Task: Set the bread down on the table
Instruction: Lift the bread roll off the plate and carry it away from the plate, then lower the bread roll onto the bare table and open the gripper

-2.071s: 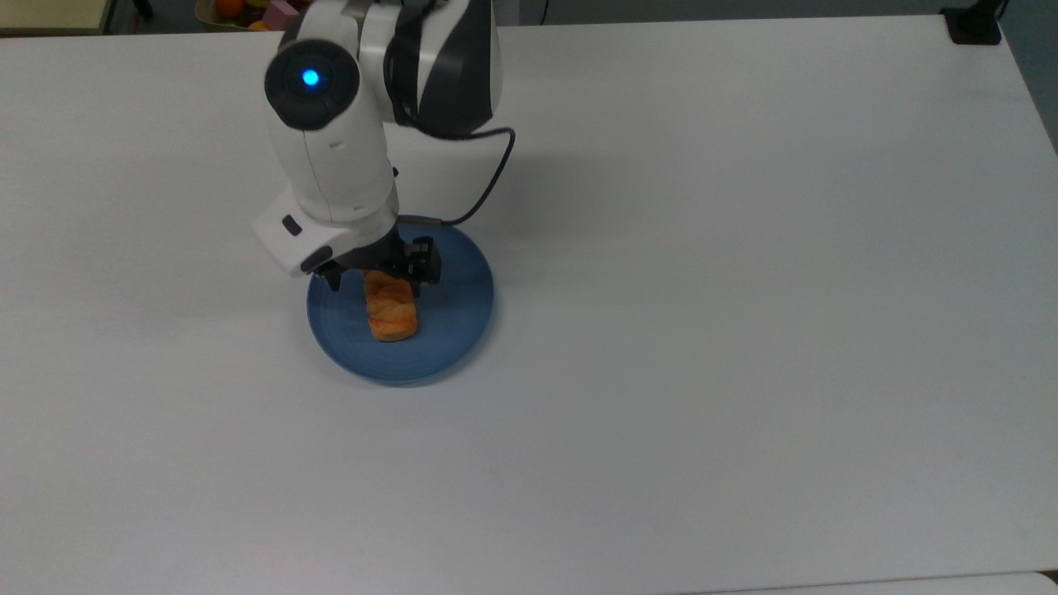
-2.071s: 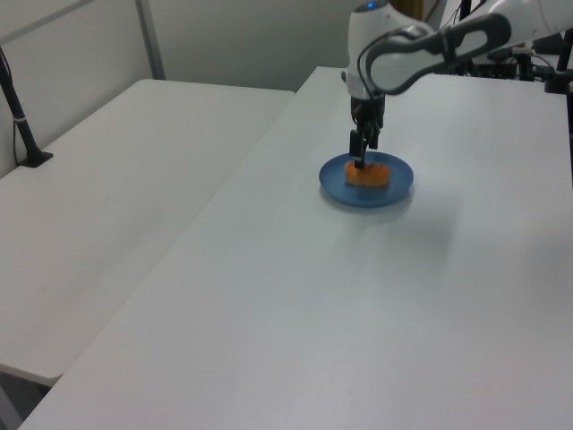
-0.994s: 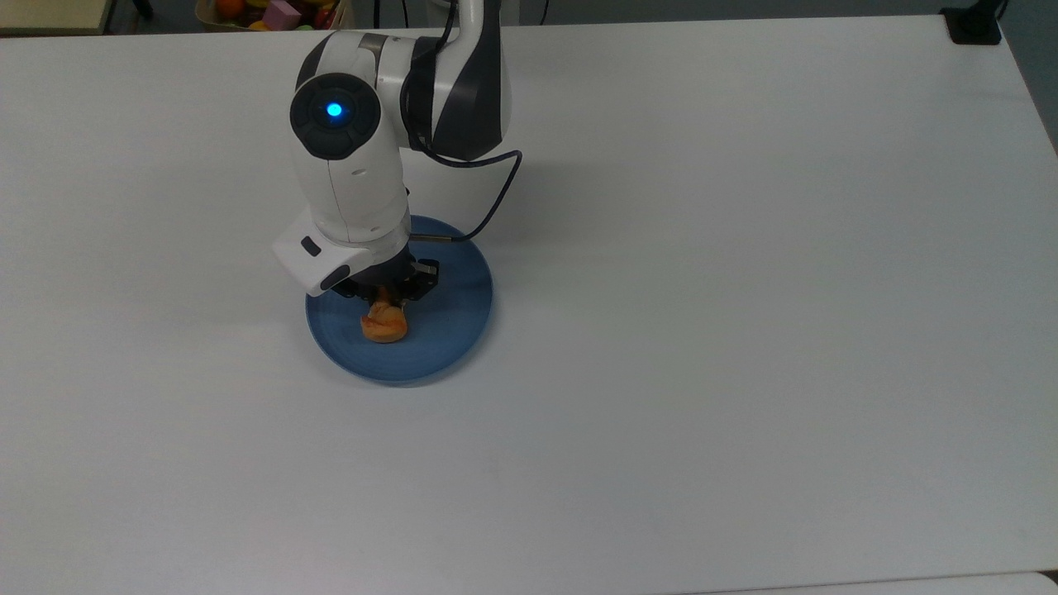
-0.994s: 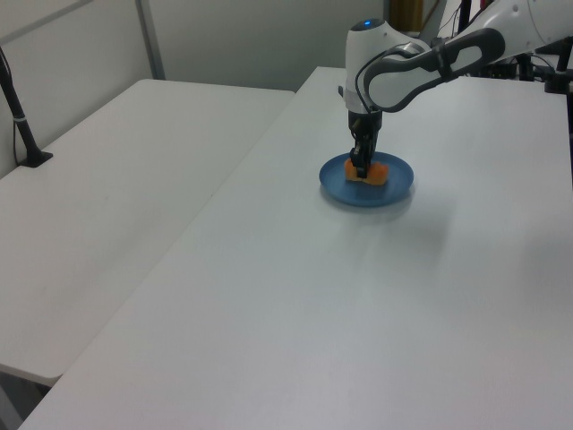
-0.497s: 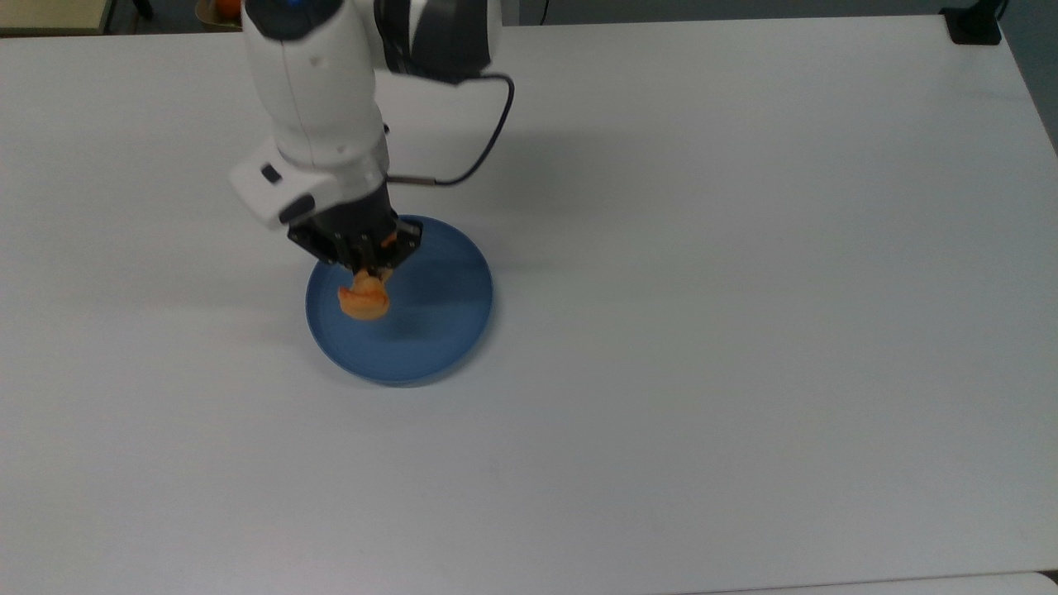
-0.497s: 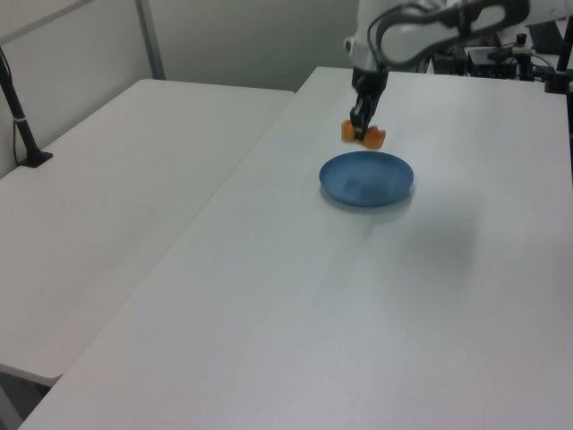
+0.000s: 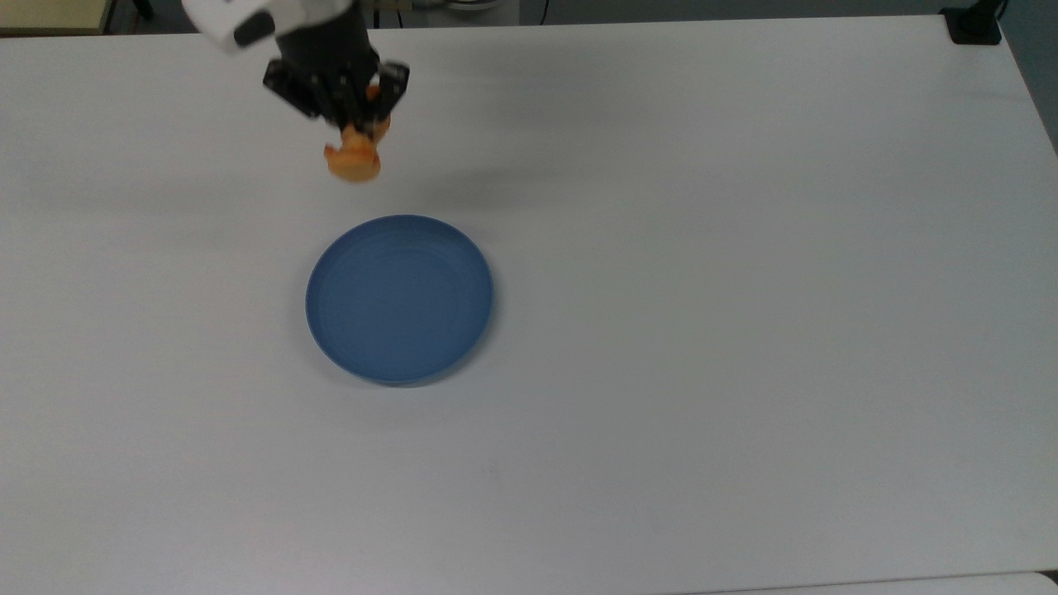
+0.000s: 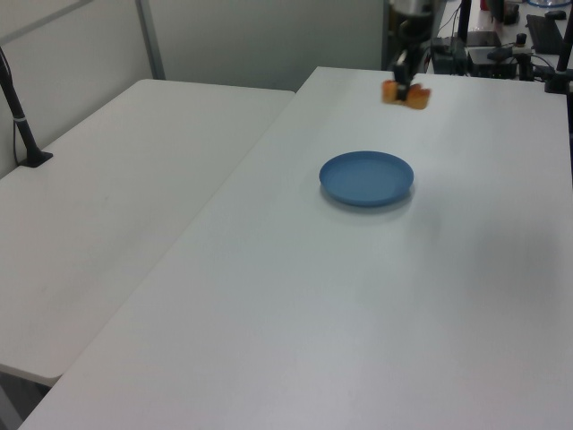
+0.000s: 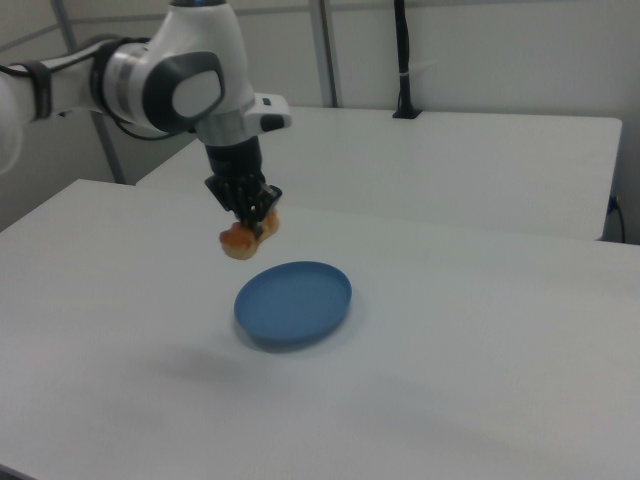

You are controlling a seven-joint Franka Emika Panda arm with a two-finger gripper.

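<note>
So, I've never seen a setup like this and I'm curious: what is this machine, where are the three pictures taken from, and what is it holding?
It is a robot arm whose end carries a two-finger gripper. Three fixed cameras watch it: the top view looks down from above, the left and right views look across from the sides. The gripper is shut on the bread, a small golden-orange roll, and holds it in the air above the white table. A round blue plate lies on the table with nothing on it. In the top view the bread hangs beyond the plate's upper edge. The job is to set the bread on the table.
</note>
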